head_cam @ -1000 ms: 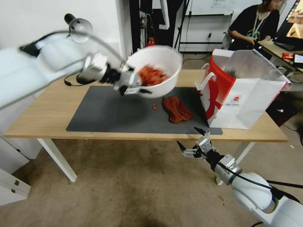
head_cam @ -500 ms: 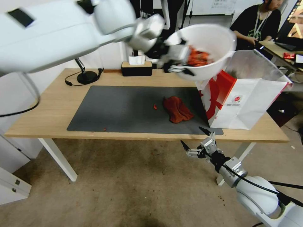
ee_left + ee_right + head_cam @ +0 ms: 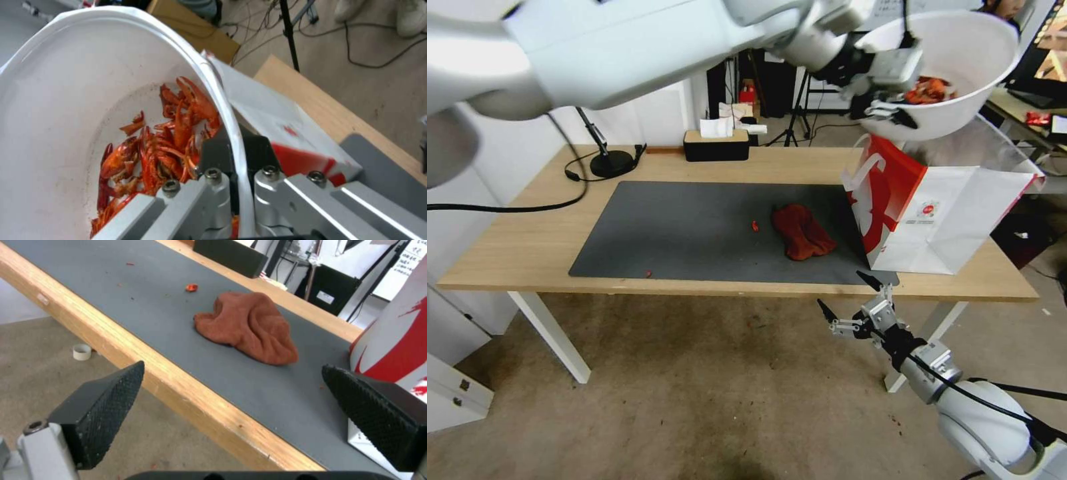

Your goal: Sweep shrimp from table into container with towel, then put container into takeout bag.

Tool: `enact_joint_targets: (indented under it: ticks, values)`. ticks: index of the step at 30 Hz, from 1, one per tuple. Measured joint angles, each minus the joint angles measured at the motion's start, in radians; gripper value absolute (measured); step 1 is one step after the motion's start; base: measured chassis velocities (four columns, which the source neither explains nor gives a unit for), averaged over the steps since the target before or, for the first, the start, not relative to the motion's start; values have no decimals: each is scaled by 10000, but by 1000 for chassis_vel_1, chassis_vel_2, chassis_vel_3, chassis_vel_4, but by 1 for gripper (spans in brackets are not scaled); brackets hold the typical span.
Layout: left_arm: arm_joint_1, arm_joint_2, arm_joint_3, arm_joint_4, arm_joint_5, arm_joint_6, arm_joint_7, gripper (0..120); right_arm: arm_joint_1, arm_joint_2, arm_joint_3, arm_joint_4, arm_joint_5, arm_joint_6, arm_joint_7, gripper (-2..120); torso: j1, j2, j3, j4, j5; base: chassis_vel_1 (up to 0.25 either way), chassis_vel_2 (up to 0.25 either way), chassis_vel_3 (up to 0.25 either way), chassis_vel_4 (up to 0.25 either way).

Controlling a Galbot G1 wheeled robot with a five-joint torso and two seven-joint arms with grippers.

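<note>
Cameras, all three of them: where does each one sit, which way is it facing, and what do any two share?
Head view: high, looking down at the table; both arms show.
Left wrist view: behind the left gripper, clamped on the container rim, facing the shrimp.
Right wrist view: above the table edge, between the open right gripper fingers, facing the towel.
Head and right wrist share the towel and takeout bag.

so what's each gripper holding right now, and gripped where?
Left gripper holds the bowl of shrimp by its rim, one finger inside, one outside. Right gripper holds nothing, jaws open.
</note>
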Motion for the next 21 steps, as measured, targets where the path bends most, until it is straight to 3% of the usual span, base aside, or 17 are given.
enact_joint_targets:
  ticks: [1, 3, 4, 6, 10, 13, 21]
  values:
    - [0, 0, 0, 0, 0, 0, 0, 0, 0, 0, 0, 0, 0, 0, 0, 100, 0, 0, 0, 0, 0, 0, 0, 0, 0]
    - [202, -627, -231, 679, 218, -151, 189, 0, -101, 15, 97, -12, 4, 38, -18, 100, 0, 0, 0, -1, 0, 0, 0, 0, 0]
    - [202, -627, -231, 679, 218, -151, 189, 0, -101, 15, 97, -12, 4, 38, -18, 100, 0, 0, 0, -1, 0, 0, 0, 0, 0]
    - [421, -1200, -457, 1435, 502, -348, 416, 0, -231, 22, 244, -22, 7, 108, -47, 100, 0, 0, 0, -1, 0, 0, 0, 0, 0]
    - [692, -1697, -564, 2021, 725, -419, 459, 0, -385, 64, 391, -11, 9, 186, -77, 100, 0, 0, 1, 2, -1, 0, 0, 0, 0]
    - [948, -1939, -603, 2200, 808, -420, 419, 0, -493, 108, 450, 22, 9, 252, -114, 100, -1, 0, 0, 0, 0, 0, 0, 0, 0]
    - [1341, -1971, -441, 2192, 809, -387, 209, 0, -509, 170, 443, 11, -12, 332, -170, 100, -1, 1, 0, 2, -2, 0, 0, 0, 0]
